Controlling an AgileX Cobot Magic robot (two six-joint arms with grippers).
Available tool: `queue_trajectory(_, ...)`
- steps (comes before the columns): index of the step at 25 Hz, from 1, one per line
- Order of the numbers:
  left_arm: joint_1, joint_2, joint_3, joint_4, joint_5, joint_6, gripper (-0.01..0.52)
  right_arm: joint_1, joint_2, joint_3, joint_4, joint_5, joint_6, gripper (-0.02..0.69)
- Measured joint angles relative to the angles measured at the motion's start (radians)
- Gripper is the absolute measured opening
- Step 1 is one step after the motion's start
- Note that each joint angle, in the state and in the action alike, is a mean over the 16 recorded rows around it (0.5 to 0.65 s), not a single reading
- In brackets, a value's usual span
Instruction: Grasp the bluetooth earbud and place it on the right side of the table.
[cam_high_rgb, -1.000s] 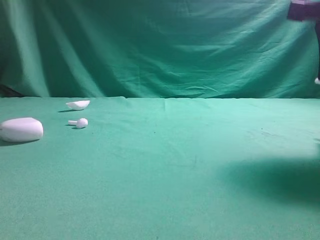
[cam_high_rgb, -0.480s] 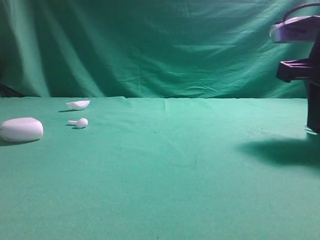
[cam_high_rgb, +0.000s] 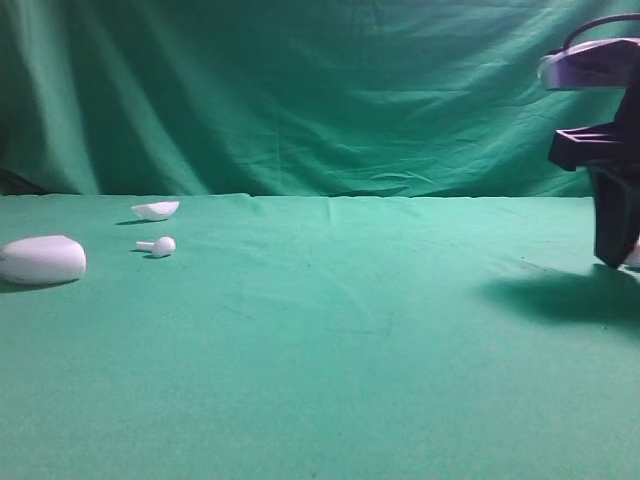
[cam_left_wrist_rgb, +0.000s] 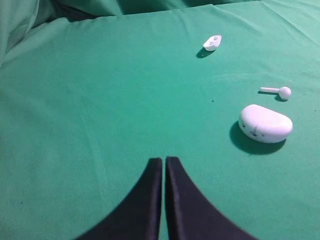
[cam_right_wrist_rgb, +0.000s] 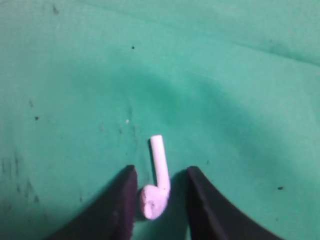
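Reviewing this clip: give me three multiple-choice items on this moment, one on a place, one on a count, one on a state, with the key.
1. Where is the bluetooth earbud that the right gripper is handling?
A. In the white case
B. Between the right gripper's fingers, over the table
C. Under the left gripper

2. How many white items lie at the table's left end?
A. One
B. Five
C. Three

3. How do the left gripper fingers stand?
A. Shut together, empty
B. Wide open
C. Clamped on the case

Key: B, the right wrist view shows gaps beside it; C, case, second earbud, shell; A, its fingertips nearly touch.
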Motion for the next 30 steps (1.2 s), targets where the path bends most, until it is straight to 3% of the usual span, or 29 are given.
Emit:
queue_trajectory(7, 0.0, 0.0, 0.0, 0.0, 0.0, 0.0, 0.0, 0.0, -0.01, -0.068, 0.019, 0.104, 0.0, 0.435)
queue_trajectory(11, 0.0, 0.0, 0.0, 0.0, 0.0, 0.0, 0.0, 0.0, -0.071, -0.12, 0.039, 0.195, 0.0, 0.458)
queue_trajectory(15, 0.0, 0.0, 0.0, 0.0, 0.0, 0.0, 0.0, 0.0, -0.191, -0.166, 0.06, 0.299, -0.001, 0.378)
queue_trajectory(26, 0.0, 0.0, 0.0, 0.0, 0.0, 0.0, 0.0, 0.001, -0.778, -0.111, 0.118, 0.448, -0.007, 0.056)
queue_trajectory(30, 0.0, 0.0, 0.0, 0.0, 0.0, 0.0, 0.0, 0.001, -1.016, -0.032, 0.131, 0.46, -0.012, 0.006)
